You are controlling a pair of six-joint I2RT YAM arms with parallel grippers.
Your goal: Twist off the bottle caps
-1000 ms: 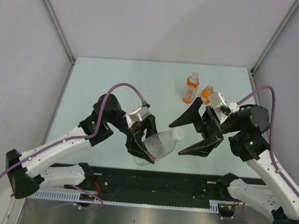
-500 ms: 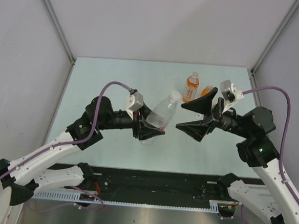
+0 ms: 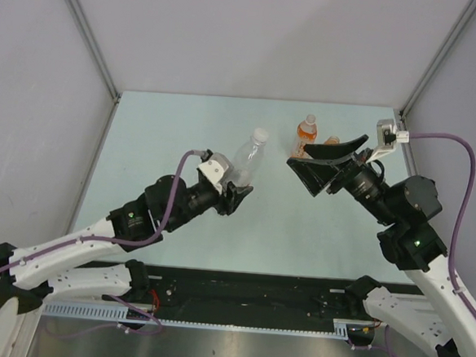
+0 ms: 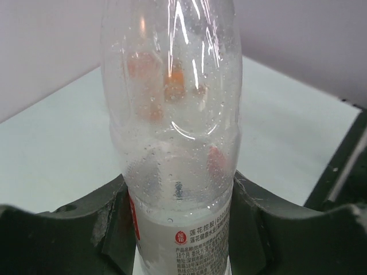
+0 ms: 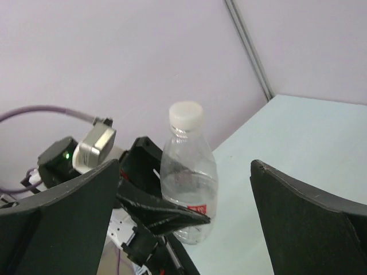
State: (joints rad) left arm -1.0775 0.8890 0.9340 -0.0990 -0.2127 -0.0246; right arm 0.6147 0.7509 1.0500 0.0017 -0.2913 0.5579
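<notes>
Clear bottle is now held upright over the middle of the bench, pinched low on its labelled body by the left hand. It is no longer tilted rightward close to the arm bases. Its white cap is on and unobstructed. The right hand, spread wide, has moved farther back and faces the bottle, apart from it. Judgement: presentation is complete and closing on the cap is the next step. The orange-drink bottle and the squat orange bottle stand far right, just behind the right hand.
</notes>
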